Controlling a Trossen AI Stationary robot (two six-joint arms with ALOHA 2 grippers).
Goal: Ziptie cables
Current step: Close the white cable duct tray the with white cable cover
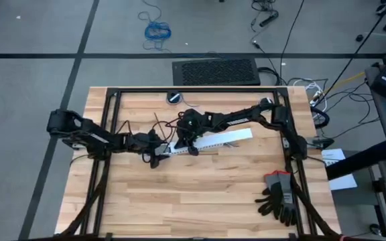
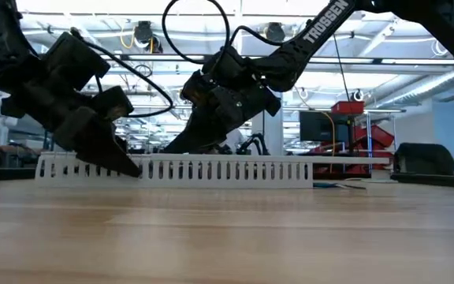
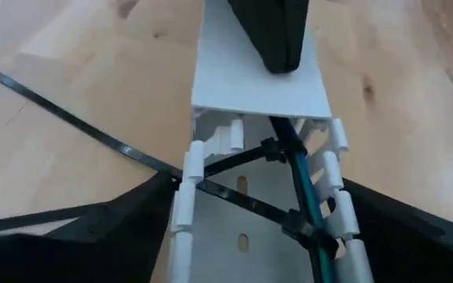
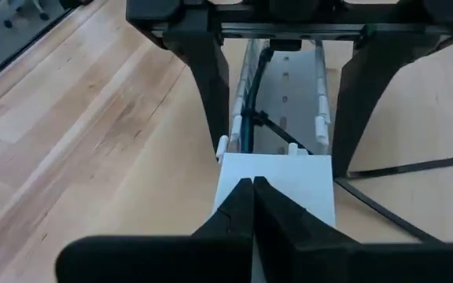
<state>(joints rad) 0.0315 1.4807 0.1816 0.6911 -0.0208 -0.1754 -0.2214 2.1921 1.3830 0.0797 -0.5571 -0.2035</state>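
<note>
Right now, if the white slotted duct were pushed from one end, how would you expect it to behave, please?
The white slotted duct looks thin-walled, so probably light and apt to slide on the smooth wooden table. Its slotted side fingers seem flexible. With the left gripper straddling one end and the right gripper pressing on its cover, it should stay put.

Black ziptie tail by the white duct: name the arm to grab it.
Left. The left gripper, open, straddles the white slotted duct at the thin black ziptie; the right gripper is shut, pressing the duct's lid.
</note>
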